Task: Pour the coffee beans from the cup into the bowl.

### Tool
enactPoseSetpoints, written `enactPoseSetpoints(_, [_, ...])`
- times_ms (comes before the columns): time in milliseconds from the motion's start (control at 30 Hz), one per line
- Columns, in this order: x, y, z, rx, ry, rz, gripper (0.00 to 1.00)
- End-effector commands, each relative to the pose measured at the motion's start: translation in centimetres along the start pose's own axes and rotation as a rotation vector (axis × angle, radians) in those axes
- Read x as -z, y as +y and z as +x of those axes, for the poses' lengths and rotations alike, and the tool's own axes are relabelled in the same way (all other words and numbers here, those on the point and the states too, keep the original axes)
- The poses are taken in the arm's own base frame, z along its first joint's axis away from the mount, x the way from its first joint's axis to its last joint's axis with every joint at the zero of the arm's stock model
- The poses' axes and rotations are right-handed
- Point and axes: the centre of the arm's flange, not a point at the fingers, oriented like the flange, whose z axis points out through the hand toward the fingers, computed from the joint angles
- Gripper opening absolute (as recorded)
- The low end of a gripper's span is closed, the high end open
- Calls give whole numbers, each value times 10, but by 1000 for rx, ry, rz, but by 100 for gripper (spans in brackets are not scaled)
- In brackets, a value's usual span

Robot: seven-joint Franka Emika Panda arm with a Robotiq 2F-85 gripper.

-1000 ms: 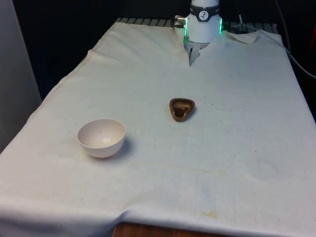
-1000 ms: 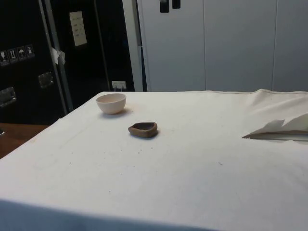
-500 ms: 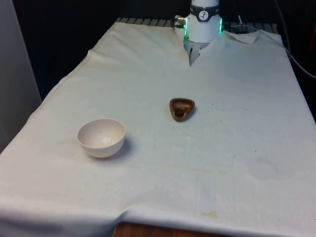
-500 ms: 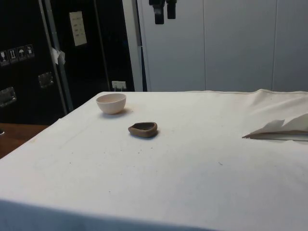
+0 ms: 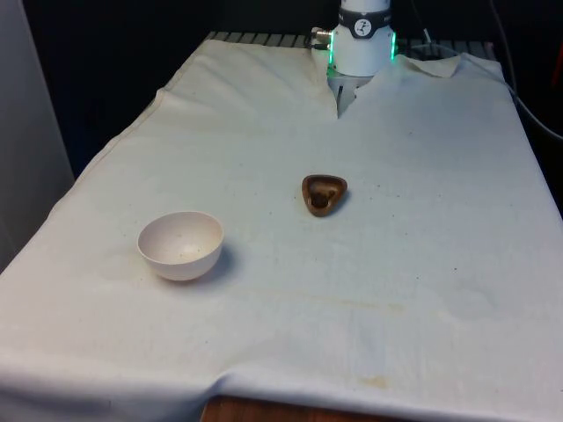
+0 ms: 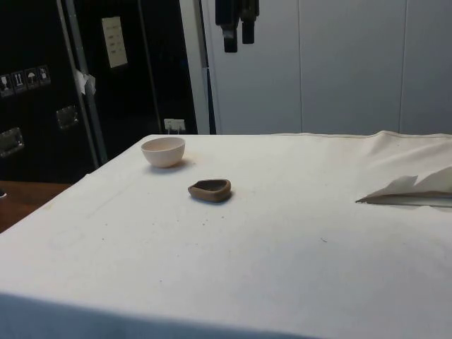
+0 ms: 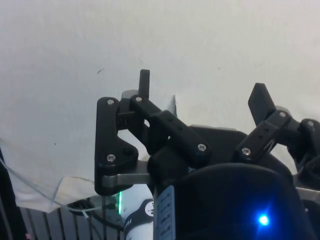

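While the bowl and the cup lie just where they lay a second ago, the jaws have come lower in the side view: a second ago only their tips showed at the upper edge, half a second ago they hung a little further in, and now both black fingers reach well down against the pale cabinet doors. They hang high above the surface, well apart from everything on it.

Taking the front view from its left to its right, the pale bowl sits upright on the white cloth toward the front view's left; the small brown cup rests near the middle, well apart from the bowl, with dark coffee beans inside it. In the side view the bowl stands farther back and the cup nearer, again with bare cloth between them.

The cup lies far below the jaws and touches neither finger. In the wrist view the jaws stand apart, with nothing between the two fingers but the plain white cloth far below.
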Motion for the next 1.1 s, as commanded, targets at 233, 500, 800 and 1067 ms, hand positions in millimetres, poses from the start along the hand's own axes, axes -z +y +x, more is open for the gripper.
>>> enactPoseSetpoints(233, [-14, -8, 3, 1, 5, 8, 100])
enactPoseSetpoints(500, [-26, -10, 1, 17, 7, 11, 100])
enactPoseSetpoints(800, [-36, -9, -1, 40, 16, 12, 100])
enactPoseSetpoints(1067, [-44, -5, -3, 70, 25, 14, 100])
